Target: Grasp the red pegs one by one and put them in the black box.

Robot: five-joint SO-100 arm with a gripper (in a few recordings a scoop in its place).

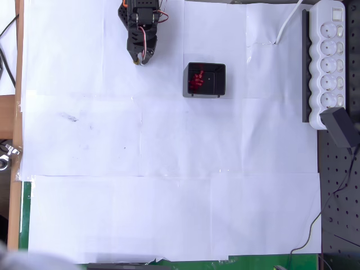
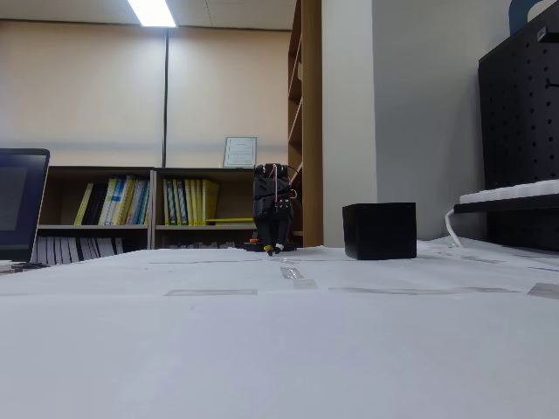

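Note:
The black box [image 1: 206, 80] sits on the white paper at the upper middle of the overhead view, and several red pegs [image 1: 196, 80] lie clustered in its left part. From the low fixed view the black box [image 2: 379, 230] is a dark cube, its inside hidden. My gripper [image 1: 140, 58] is folded back near the arm base at the top, well left of the box, fingertips pointing down at the paper. In the fixed view the gripper [image 2: 273, 250] hangs just above the table. Its fingers look closed together with nothing between them.
A white power strip [image 1: 329, 62] on a black rail runs along the right edge, with a black plug [image 1: 341, 127] and a white cable [image 1: 288, 23]. A black pegboard lies at the lower right. The white paper sheets [image 1: 169, 169] cover the table.

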